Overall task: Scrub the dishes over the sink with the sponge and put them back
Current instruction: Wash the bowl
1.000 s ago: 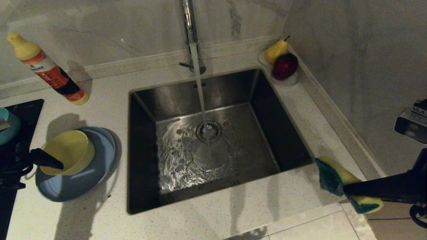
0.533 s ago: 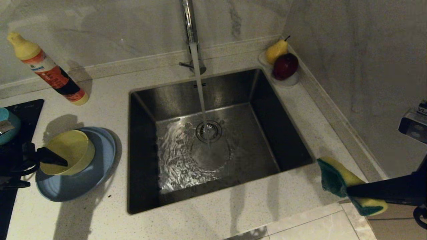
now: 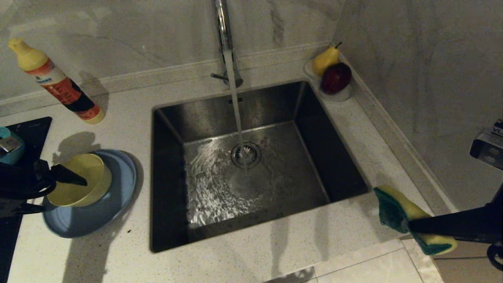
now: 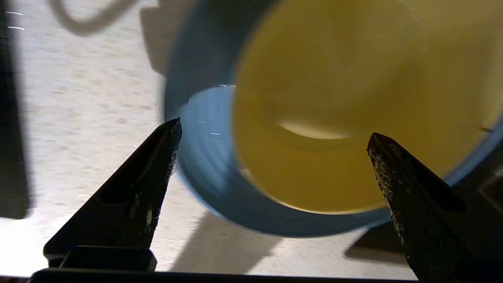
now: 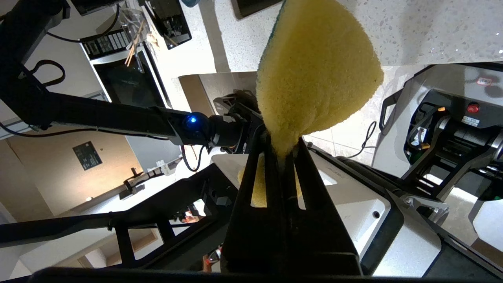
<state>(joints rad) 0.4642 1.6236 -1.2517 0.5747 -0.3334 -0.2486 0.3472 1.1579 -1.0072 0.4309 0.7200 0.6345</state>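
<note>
The pale-yellow bowl (image 3: 80,179) stands inside the light-blue plate (image 3: 94,214) on the counter left of the sink (image 3: 314,149). My left gripper (image 4: 274,129) hovers open above them, one finger (image 3: 70,177) lying across the bowl's rim; its jaws straddle the bowl (image 4: 334,118) and the plate (image 4: 204,157) without touching either. The teal bowl (image 3: 10,155) is at the far left edge, partly hidden by the arm. My right gripper (image 3: 410,226) is shut on the yellow-and-green sponge (image 3: 395,212) over the counter's front right corner; the sponge (image 5: 318,67) bulges out of the jaws.
Water runs from the chrome tap (image 3: 222,27) onto the drain strainer (image 3: 246,154). A detergent bottle (image 3: 59,84) stands at the back left. A pear (image 3: 325,59) and a red apple (image 3: 336,78) sit on a white dish (image 3: 342,95). A black cooktop (image 3: 29,127) lies far left.
My left gripper has shifted farther over the yellow bowl, its finger tip now slightly lower and a little more to the right. The right arm and sponge have stayed put.
</note>
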